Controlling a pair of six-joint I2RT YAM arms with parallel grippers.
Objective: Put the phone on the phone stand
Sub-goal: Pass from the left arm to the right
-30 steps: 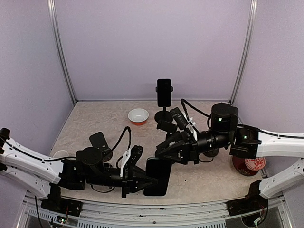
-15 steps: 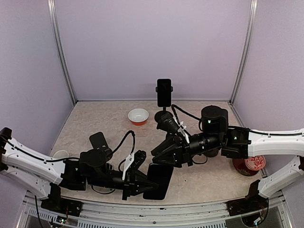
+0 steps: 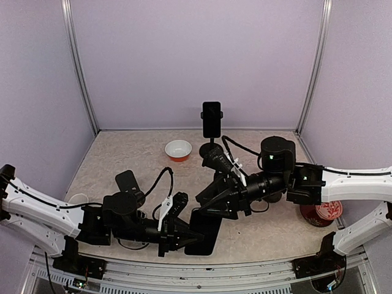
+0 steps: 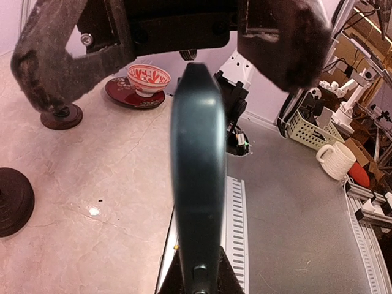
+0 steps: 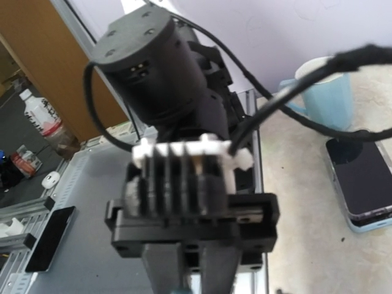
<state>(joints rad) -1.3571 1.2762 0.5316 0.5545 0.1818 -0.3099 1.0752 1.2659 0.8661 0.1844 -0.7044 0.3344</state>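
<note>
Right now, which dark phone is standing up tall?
The upright black phone on the black stand at the back. The big black phone near the front edge and the small dark phone on the left are down low.

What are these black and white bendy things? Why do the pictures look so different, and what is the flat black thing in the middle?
They are two robot arms bolted to the near edge of a table. One picture looks down from a camera above and behind them. The other two come from small cameras on the arms' wrists, so everything there looks very close and a bit blurry.

The flat black thing is a phone. The left hand is pinching one end of it. The right hand has its fingers spread open on either side of the other end, with gaps, so it is not squeezing.

On the table there is also a small bowl, a red plate and, at the back, a tall phone stand.
</note>
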